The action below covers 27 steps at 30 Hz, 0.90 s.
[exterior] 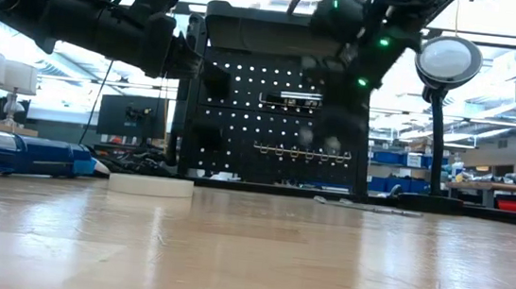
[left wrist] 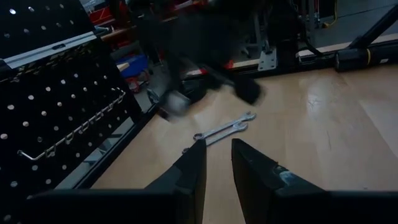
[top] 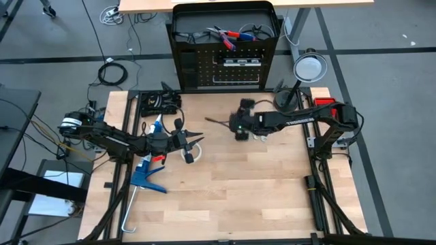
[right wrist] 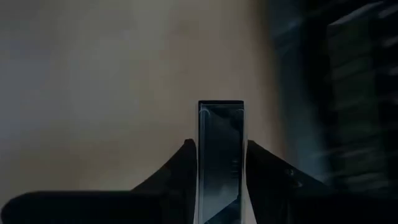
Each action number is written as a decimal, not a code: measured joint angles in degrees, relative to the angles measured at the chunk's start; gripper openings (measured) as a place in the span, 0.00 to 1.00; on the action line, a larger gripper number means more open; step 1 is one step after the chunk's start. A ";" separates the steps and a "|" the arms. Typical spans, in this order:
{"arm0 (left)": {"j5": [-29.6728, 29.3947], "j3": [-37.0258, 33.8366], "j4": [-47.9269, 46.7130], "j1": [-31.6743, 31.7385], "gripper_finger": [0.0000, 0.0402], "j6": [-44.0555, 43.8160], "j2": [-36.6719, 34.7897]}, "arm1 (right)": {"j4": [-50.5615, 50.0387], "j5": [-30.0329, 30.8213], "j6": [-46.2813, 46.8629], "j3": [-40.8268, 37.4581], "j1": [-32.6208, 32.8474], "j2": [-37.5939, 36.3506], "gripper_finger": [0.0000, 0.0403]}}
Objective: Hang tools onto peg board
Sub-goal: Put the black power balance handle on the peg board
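Note:
The black peg board [top: 225, 64] stands upright at the table's far edge, with rows of silver hooks [left wrist: 74, 127]. My right gripper [right wrist: 221, 144] hovers in front of the board, above the table's middle, and is shut on a black bar [top: 216, 122]. My left gripper [left wrist: 217, 149] is at the table's left, level and pointing right, with a narrow gap and nothing between its fingers. Two silver wrenches [left wrist: 224, 128] lie flat on the table near the board. A white tape roll [exterior: 150, 185] lies flat beside my left gripper. Red-handled pliers [top: 228, 35] lie in the box behind the board. My right gripper pinches the black bar [right wrist: 221, 162] by its two narrow sides between the two fingers. The bar runs along the fingers and sticks out past their tips, its glassy face [right wrist: 221, 121] toward the camera. The fingers come slanting down from the table's right. The bar is lifted clear of the table.
A blue caulking gun [top: 146, 173] lies along the table's left edge. A round lamp [top: 308, 67] on a black stand is at the far right. Dark items [top: 158, 102] sit at the far left corner. The near half of the wooden table [top: 231, 197] is bare.

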 joint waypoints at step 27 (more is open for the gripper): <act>-0.57 -0.01 -1.22 0.00 0.19 3.44 0.00 | 52.68 -0.59 -54.88 0.20 -25.24 -0.24 0.35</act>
